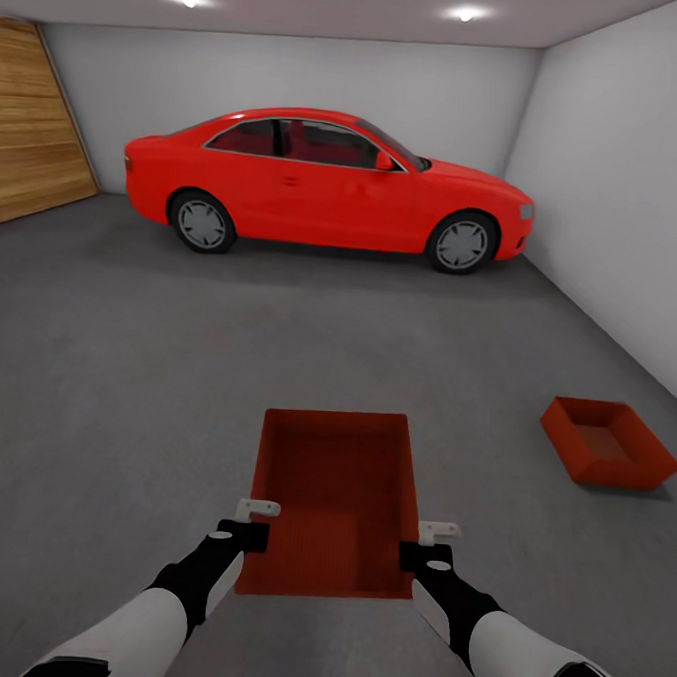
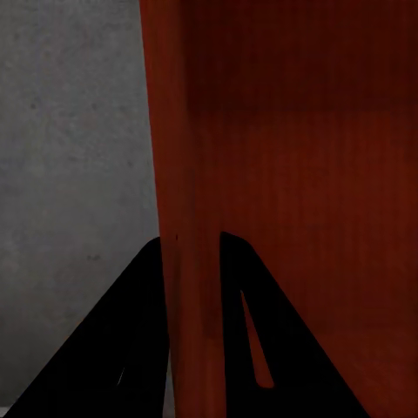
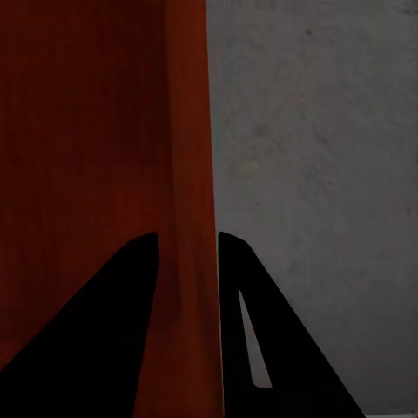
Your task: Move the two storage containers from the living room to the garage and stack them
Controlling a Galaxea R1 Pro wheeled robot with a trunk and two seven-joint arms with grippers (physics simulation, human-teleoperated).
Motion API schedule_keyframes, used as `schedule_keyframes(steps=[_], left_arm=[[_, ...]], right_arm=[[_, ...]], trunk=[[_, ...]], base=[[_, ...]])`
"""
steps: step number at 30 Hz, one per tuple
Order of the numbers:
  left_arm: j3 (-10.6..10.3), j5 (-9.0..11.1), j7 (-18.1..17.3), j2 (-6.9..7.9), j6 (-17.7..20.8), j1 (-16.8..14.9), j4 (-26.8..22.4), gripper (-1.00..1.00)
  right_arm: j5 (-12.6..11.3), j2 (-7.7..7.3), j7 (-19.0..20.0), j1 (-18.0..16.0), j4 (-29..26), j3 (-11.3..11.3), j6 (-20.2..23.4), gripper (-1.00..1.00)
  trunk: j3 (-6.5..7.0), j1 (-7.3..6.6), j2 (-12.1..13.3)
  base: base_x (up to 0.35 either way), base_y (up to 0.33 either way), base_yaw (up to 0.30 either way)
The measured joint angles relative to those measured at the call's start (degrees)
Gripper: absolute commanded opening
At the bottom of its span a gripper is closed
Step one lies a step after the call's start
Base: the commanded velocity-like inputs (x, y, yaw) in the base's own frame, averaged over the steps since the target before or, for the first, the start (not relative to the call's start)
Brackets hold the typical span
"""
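Note:
I hold an orange-red storage container (image 1: 334, 499) in front of me, above the dark grey concrete floor (image 1: 125, 386) of the garage. My left gripper (image 1: 250, 528) is shut on its left wall (image 2: 187, 218), one black finger (image 2: 113, 348) on each side. My right gripper (image 1: 421, 549) is shut on its right wall (image 3: 187, 218) in the same way. The other storage container (image 1: 608, 442) sits on the floor to the right, near the white wall, turned at an angle.
A red car (image 1: 328, 188) is parked across the far end. A wooden garage door (image 1: 36, 125) stands at the left, white walls (image 1: 628, 196) at the back and right. Open floor lies between me and the car.

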Motion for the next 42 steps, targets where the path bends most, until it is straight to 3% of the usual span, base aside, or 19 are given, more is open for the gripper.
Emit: schedule_keyframes(steps=[42], left_arm=[[0.04, 0.01, -0.01, 0.00, -0.09, 0.00, 0.07, -1.00]], right_arm=[[0.01, 0.00, -0.02, 0.00, 0.00, 0.03, 0.00, -1.00]], trunk=[[0.00, 0.00, 0.00]], base=[[0.324, 0.000, 0.000]])
